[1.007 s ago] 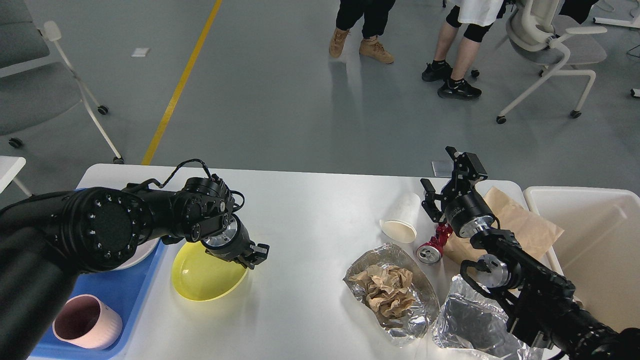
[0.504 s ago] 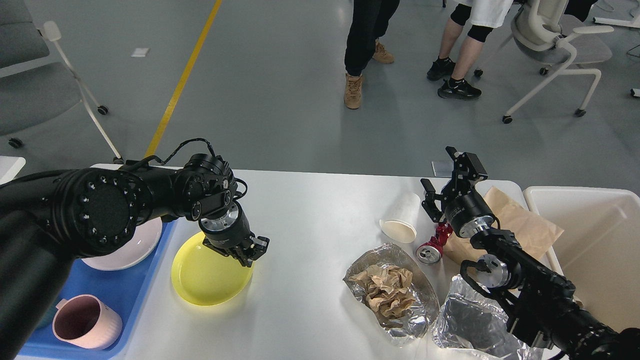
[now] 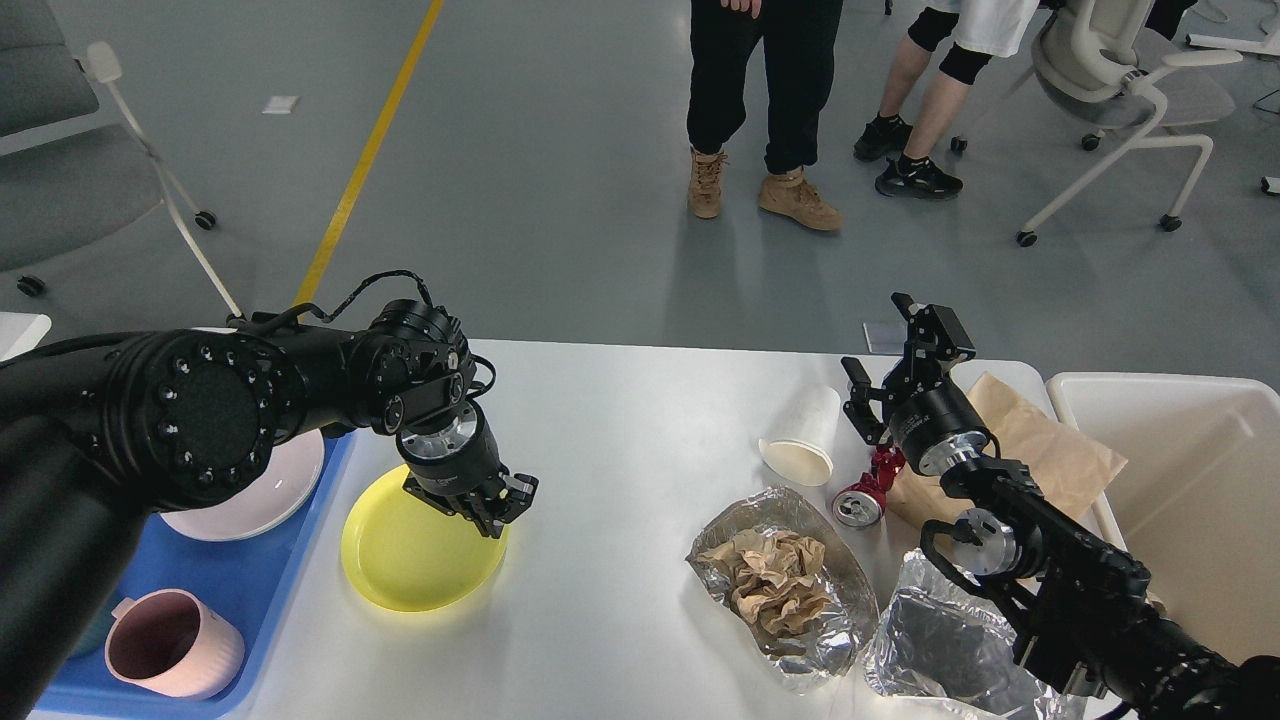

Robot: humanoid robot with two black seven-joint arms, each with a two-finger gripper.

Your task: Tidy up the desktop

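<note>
The white worktop point(image 3: 620, 420) spans the lower view, its far edge running from ten to two o'clock. Bare room lies at its centre and far-left. At eight o'clock a yellow plate point(image 3: 415, 555) sits just beside a blue tray point(image 3: 215, 590) holding a white bowl point(image 3: 265, 490) and pink mug point(image 3: 170, 645). The left gripper point(image 3: 490, 505) points down at the plate's far-right rim; whether it pinches, I cannot tell. At four o'clock: paper cup point(image 3: 805, 435), red can point(image 3: 868, 488), foil point(image 3: 790, 580). The right gripper point(image 3: 890, 345) points level toward the far side, fingers spread.
</note>
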